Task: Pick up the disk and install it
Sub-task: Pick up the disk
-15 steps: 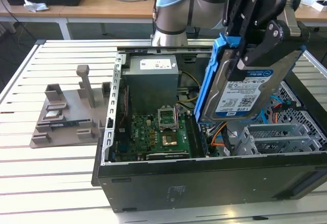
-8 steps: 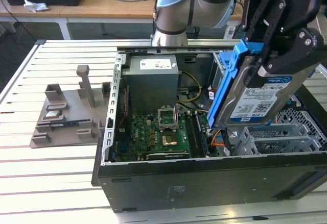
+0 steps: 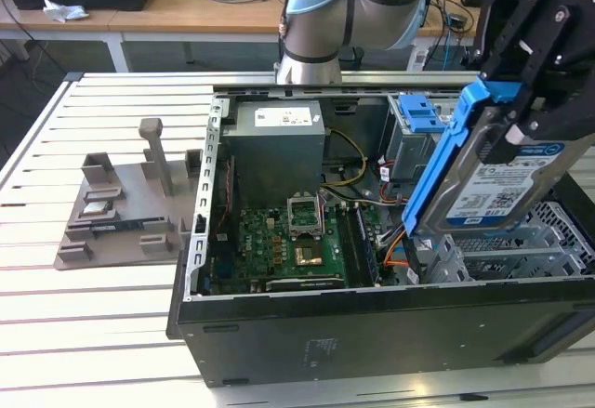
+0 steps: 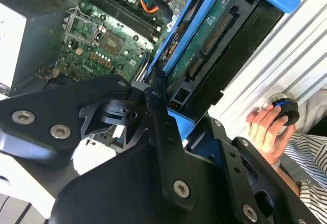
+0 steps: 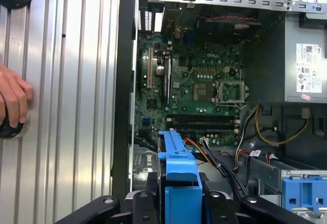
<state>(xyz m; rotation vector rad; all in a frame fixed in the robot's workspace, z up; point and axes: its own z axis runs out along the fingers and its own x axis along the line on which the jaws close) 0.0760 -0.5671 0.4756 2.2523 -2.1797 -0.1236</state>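
Hanging at the exterior view's right is one disk [image 3: 497, 190], pinched at its upper end by the single gripper [image 3: 517, 111]. Its long axis stands steep and tilted, with the lower end toward the exterior view's left and the labelled face toward the camera. The disk hangs below the gripper, just over the drive-cage corner of one open computer case [image 3: 372, 334]. One grey stand [image 3: 121, 208] sits on the table [image 3: 112, 334], well apart at the exterior view's left, and one blue latch [image 3: 418, 111] stands beyond the disk.

In the second wrist view the disk [image 4: 214, 55] shows its green circuit-board face and connector, stretching away from the gripper [image 4: 176, 114], which clamps its near end. One motherboard [image 4: 102, 40] lies beyond, and one hand [image 4: 265, 129] of a person rests on a round knob [image 4: 286, 109].

In the first wrist view the disk [image 5: 179, 183] appears edge-on. Its blue carrier runs out from the closed gripper [image 5: 179, 208] toward the motherboard [image 5: 199, 91], and one hand [image 5: 13, 99] lies on the table [image 5: 71, 106] beside the case.
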